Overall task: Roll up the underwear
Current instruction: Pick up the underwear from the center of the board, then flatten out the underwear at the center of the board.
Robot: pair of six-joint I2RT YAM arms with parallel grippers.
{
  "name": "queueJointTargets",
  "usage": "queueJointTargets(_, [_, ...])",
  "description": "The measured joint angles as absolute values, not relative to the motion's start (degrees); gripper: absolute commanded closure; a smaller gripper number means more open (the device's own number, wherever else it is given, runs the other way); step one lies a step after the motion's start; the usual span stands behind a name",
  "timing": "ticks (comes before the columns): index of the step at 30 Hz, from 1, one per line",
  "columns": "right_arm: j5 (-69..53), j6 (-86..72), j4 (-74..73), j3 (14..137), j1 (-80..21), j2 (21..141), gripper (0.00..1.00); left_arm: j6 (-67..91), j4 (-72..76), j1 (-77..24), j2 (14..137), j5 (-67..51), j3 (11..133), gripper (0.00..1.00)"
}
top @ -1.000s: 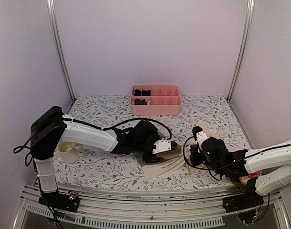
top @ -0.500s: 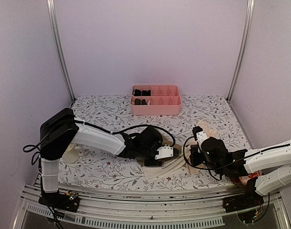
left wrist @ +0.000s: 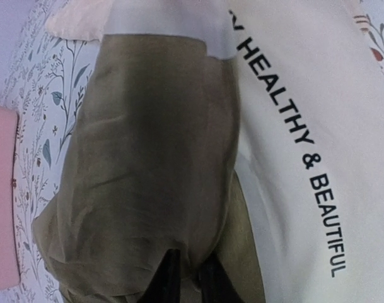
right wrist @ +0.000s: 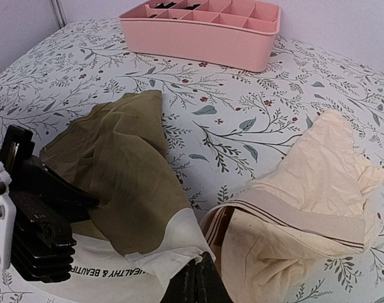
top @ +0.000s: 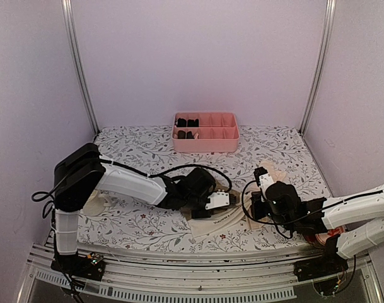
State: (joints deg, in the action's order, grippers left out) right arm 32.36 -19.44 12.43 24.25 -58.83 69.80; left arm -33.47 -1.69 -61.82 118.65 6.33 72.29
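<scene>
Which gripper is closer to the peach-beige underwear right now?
Right. The right gripper is shut just beside the peach-beige underwear, at its waistband edge. The left gripper is farther off, pinching the olive underwear.

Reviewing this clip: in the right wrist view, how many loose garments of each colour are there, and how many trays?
Olive-brown fabric underwear with cream-white printed part: 1
Pale peach-beige fabric underwear: 1
Pink plastic compartment tray: 1
Total: 3
</scene>
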Motion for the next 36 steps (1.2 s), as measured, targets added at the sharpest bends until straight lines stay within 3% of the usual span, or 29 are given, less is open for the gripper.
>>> queueJointTargets(1, [32.4,-19.4,12.4,24.3,-58.8,69.8,0.99,-33.4,-1.7,-61.8,118.7,6.4,72.3,0.99])
queueJointTargets(12, [29.9,-14.0,12.4,24.7,-58.8,68.5,0.99,-32.4,-2.9,-60.2,115.0,9.3,72.9,1.00])
queueJointTargets(26, [4.8,6.3,14.9,41.1,-58.8,64.1,0.99,-38.3,-7.8,-56.4,80.8,8.6,65.5,1.00])
queueJointTargets(36, [-13.8,10.4,14.0,41.7,-58.8,62.2,0.99,-45.1,-19.2,-57.2,61.8,0.0,57.9,1.00])
